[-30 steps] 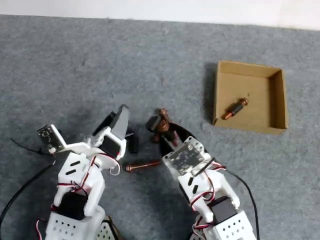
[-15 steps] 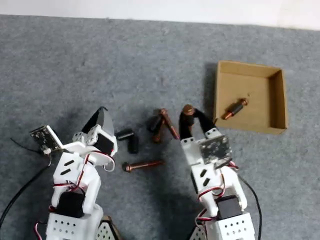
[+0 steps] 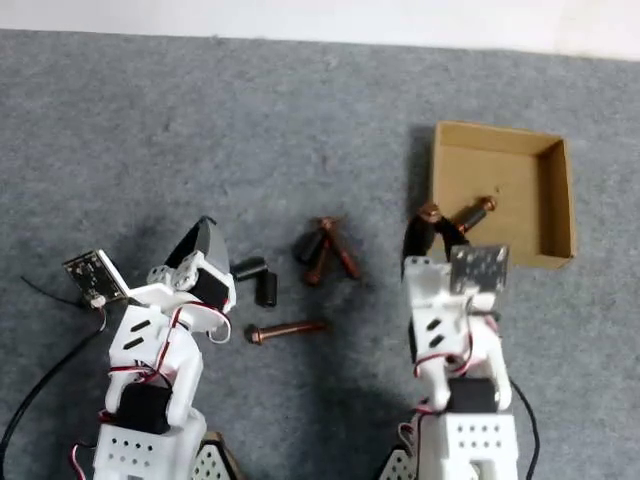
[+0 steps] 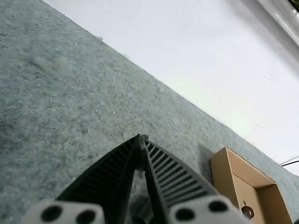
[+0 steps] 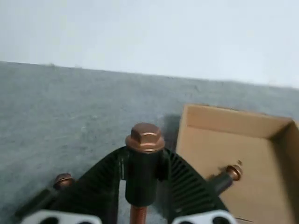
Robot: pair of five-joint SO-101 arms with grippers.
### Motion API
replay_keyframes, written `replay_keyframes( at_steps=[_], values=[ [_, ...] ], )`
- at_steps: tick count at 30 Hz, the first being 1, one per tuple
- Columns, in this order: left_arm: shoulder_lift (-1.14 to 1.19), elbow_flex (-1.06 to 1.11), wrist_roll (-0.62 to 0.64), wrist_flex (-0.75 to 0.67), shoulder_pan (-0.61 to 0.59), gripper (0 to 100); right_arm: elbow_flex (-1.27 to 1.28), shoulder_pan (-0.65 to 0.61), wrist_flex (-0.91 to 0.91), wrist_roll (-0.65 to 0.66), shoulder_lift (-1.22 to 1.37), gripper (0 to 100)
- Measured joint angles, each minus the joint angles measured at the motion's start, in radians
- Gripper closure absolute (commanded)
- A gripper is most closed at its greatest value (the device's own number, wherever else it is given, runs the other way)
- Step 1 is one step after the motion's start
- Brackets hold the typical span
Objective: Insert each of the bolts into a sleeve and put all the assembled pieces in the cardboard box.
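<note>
Moved since a second ago from the centre cluster of bolts point(image 3: 322, 250) to just beside the left wall of the cardboard box point(image 3: 510, 165) — right gripper point(image 3: 432, 232), clamped on a sleeved bolt point(image 3: 430, 213), head up. Second sleeved bolt point(image 3: 470, 217) lying inside box. Left gripper point(image 3: 205, 232) closed on nothing, near two loose sleeves point(image 3: 250, 268) — loose bolt point(image 3: 287, 330) toward near edge of surface point(image 3: 150, 130).

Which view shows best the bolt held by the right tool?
The right wrist view: the bolt, in its black sleeve, sits close up in the right tool. The high view shows its copper head from above.
</note>
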Motion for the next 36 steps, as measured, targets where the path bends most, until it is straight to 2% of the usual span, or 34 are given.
replay_keyframes(
  at_steps=[6, 12, 17, 24, 30, 36],
  values=[
    [0.000, 0.008, 0.000, 0.000, 0.000, 99, -0.298, 0.150, -0.130, -0.163, 0.559, 99.3],
    [0.000, 0.008, 0.000, 0.000, 0.000, 99, -0.611, 0.281, -0.147, -0.400, 1.099, 99.2],
    [0.000, 0.008, 0.000, 0.000, 0.000, 99, -0.761, 0.336, -0.147, -0.450, 1.432, 99.2],
    [0.000, 0.008, 0.000, 0.000, 0.002, 99, -0.812, 0.370, -0.147, -0.457, 1.507, 98.8],
    [0.000, 0.008, 0.000, 0.000, 0.002, 99, -0.813, 0.361, -0.147, -0.457, 1.507, 83.4],
    [0.000, 0.008, 0.000, 0.000, 0.002, 99, -0.819, 0.318, -0.155, -0.457, 1.505, 83.2]
  ],
)
